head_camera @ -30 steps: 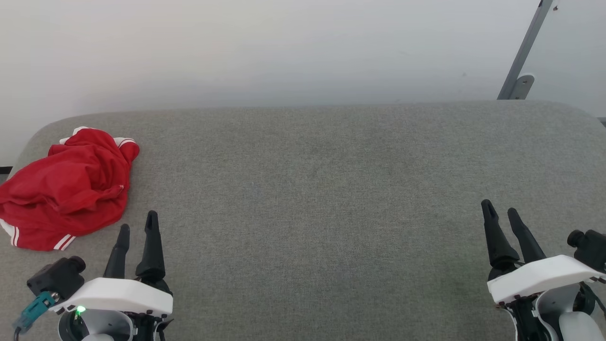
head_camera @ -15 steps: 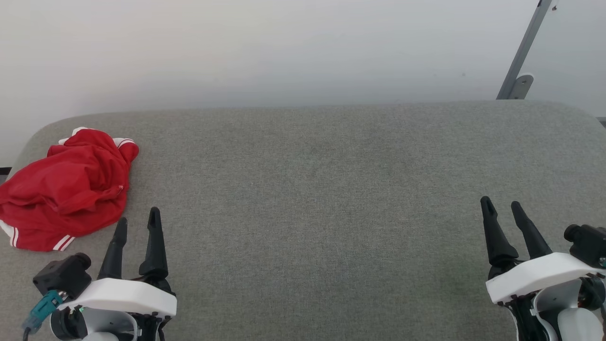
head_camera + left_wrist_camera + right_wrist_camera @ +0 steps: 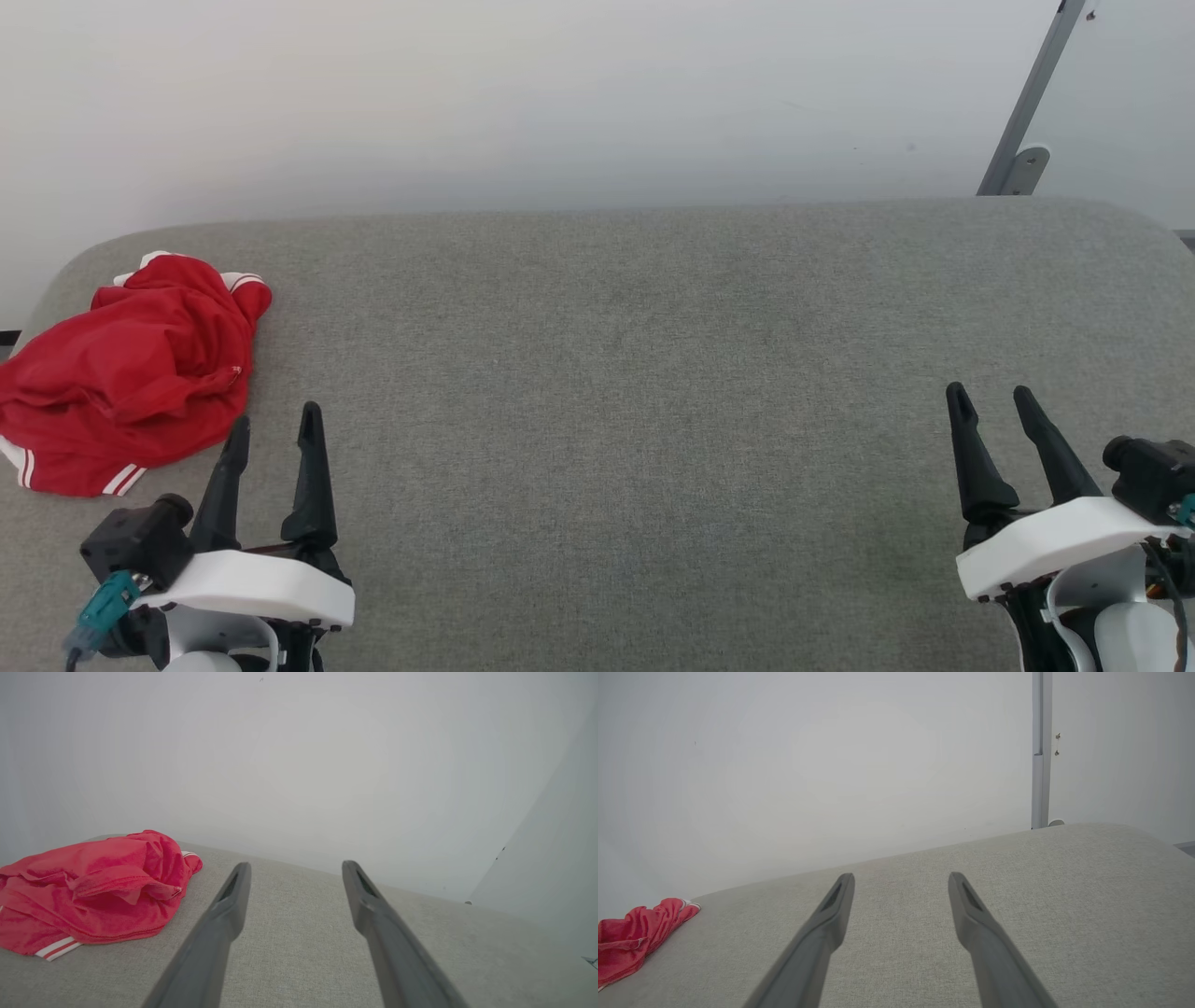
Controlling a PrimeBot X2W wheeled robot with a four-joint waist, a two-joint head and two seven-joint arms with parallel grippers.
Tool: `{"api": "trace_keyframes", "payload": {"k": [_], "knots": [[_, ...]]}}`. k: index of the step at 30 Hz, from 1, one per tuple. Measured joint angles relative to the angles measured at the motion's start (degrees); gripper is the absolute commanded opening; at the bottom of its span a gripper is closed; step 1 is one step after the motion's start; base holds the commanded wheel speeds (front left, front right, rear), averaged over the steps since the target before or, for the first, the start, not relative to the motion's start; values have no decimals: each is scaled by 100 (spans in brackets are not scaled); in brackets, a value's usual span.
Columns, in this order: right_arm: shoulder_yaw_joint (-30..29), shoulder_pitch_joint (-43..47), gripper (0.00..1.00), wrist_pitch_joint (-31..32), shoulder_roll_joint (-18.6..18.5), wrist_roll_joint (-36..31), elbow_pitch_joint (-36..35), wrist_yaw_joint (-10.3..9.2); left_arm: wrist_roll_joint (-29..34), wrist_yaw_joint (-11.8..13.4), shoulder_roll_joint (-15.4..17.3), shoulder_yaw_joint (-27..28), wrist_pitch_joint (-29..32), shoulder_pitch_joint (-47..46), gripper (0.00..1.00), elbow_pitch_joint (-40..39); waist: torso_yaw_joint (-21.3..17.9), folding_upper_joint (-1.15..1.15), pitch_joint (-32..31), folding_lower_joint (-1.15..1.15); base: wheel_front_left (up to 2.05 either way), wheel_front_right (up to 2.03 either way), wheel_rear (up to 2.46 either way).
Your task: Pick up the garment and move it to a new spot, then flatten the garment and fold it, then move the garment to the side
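The garment (image 3: 126,369) is a crumpled red heap with white-striped bands, lying at the far left of the grey padded table (image 3: 616,373). It also lies at the left of the left wrist view (image 3: 93,891) and at the lower left edge of the right wrist view (image 3: 630,940). My left gripper (image 3: 275,420) stands open just right of and nearer than the garment, apart from it, with nothing between its fingers. My right gripper (image 3: 991,397) is open and empty over bare cloth at the lower right.
A white wall (image 3: 560,93) rises right behind the table's far edge. A grey metal post (image 3: 1032,103) with a bracket stands at the back right. The table's left corner curves away just beyond the garment.
Both grippers have risen a little over the table, and the left one has shifted slightly right. The garment has not been touched.
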Motion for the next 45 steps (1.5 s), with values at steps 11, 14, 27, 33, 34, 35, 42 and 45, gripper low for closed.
{"api": "trace_keyframes", "payload": {"k": [11, 14, 27, 33, 34, 35, 42, 45], "knots": [[-1, -12, 100, -119, -26, -494, -42, 1, 491, -67, 0, -11, -119, 0, 100, -49, -12, 0, 4, 0, 0, 0, 0], [-1, -12, 100, -123, -29, -587, -55, 1, 569, -89, 3, -25, -147, 0, 100, -53, -13, 0, 4, 0, 0, 0, 0], [-3, -18, 100, -220, -44, -1139, -125, 1, 1068, -164, 12, -31, -277, 0, 100, -78, -17, 0, 0, 0, 0, 0, 0], [-10, -19, 100, -229, -43, -1265, -153, 1, 1199, -209, 1, -7, -299, -4, 100, -78, -16, 0, -2, 0, 0, 0, 0], [-10, -19, 100, -229, -42, -1268, -155, 1, 1198, -219, -8, -1, -300, -5, 100, -77, -15, 0, -3, 0, 0, 0, 0], [-9, -19, 100, -230, -43, -1274, -156, 1, 1198, -220, -15, 5, -301, -6, 100, -75, -14, 0, -4, 0, 0, 0, 0], [-23, -18, 100, -270, -33, -1304, -154, 1, 1179, -272, -63, 60, -301, -11, 100, -56, -1, 0, -7, 0, 0, 0, 0], [8, -18, 100, -270, -33, -1318, -146, 1, 1158, -277, -87, 96, -301, -21, 100, 5, 33, 0, -7, 0, 0, 0, 0]]}}
